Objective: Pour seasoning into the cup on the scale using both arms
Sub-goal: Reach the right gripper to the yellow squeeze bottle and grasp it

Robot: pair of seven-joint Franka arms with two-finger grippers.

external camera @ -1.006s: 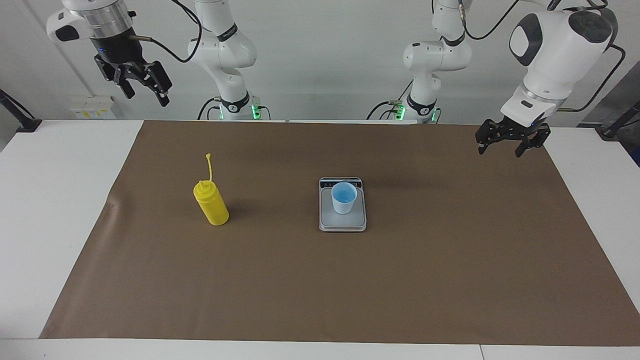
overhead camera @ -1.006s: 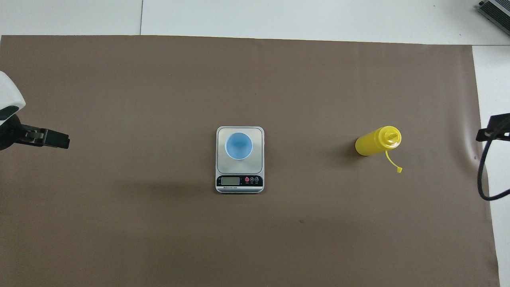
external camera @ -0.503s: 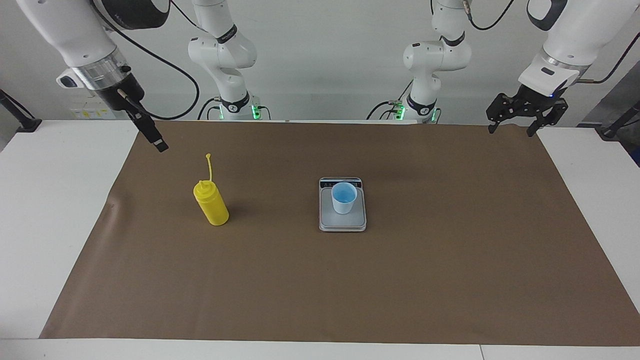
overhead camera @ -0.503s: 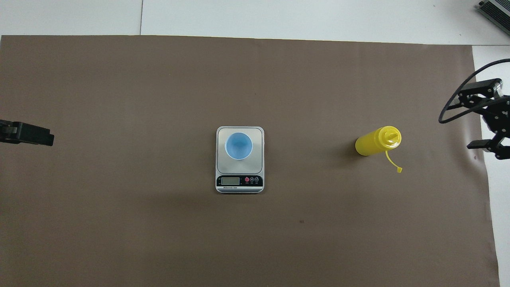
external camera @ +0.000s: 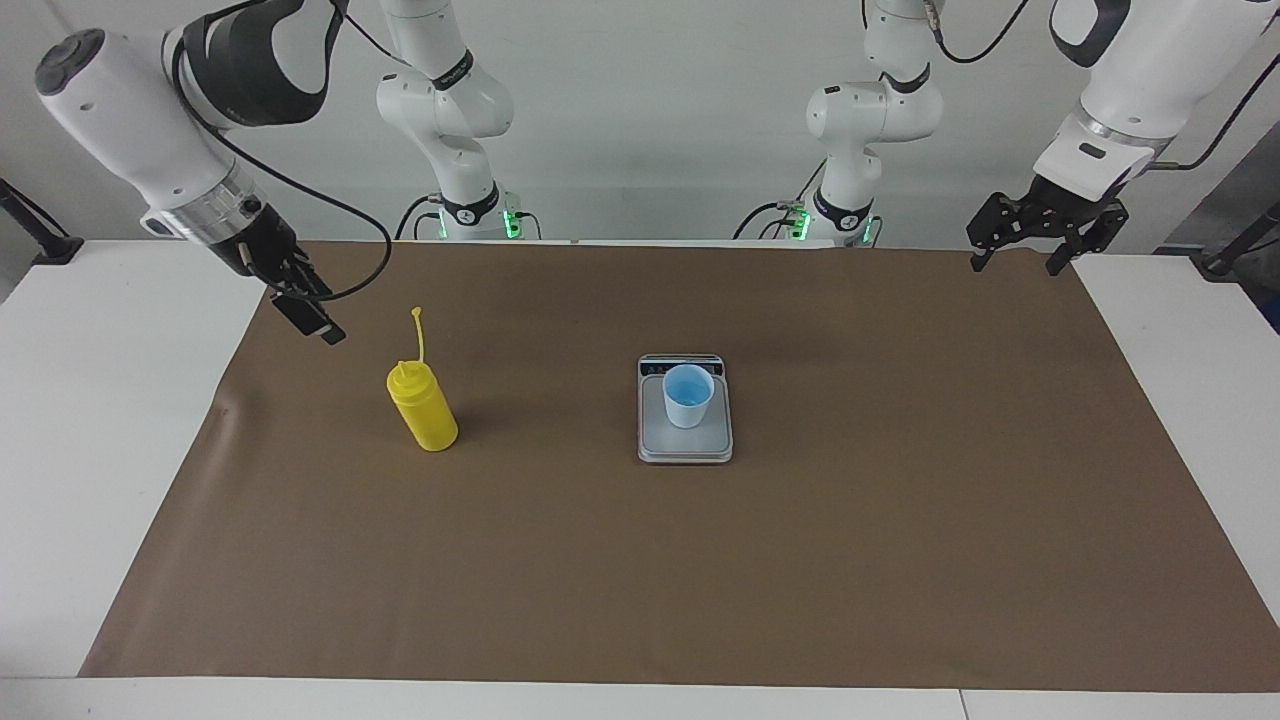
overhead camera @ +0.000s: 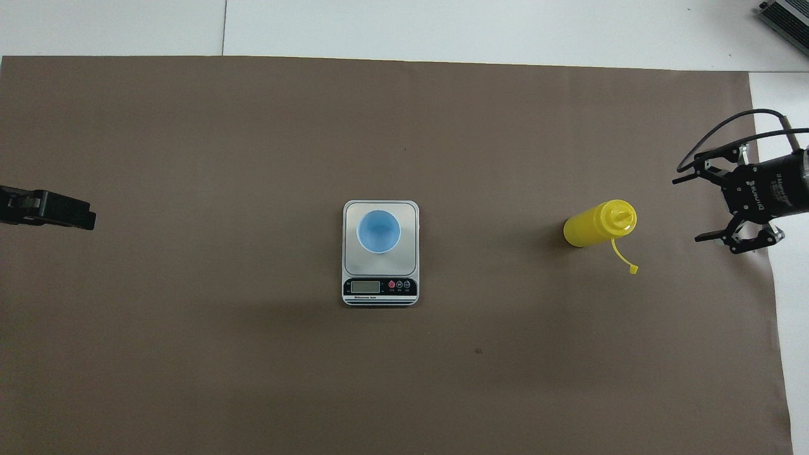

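The yellow seasoning bottle [external camera: 422, 408] stands upright on the brown mat toward the right arm's end, its cap strap sticking up; it also shows in the overhead view [overhead camera: 597, 224]. The light-blue cup [external camera: 688, 397] stands on the scale [external camera: 685, 447] at mid-table; the overhead view shows the cup [overhead camera: 378, 231] and the scale's display strip [overhead camera: 379, 291]. My right gripper [external camera: 322, 328] hangs open in the air beside the bottle, apart from it, and shows in the overhead view [overhead camera: 694, 208]. My left gripper [external camera: 1015, 262] is open and raised over the mat's corner at the left arm's end, and shows in the overhead view [overhead camera: 88, 220].
The brown mat [external camera: 700, 560] covers most of the white table [external camera: 90, 420]. A black cable loops from the right wrist [external camera: 350, 240]. A grey device [overhead camera: 787, 16] lies at the table's corner farthest from the robots, at the right arm's end.
My right gripper has come down and in toward the bottle. My left gripper rose from the mat's edge and has since held about still. Bottle, cup and scale have not moved.
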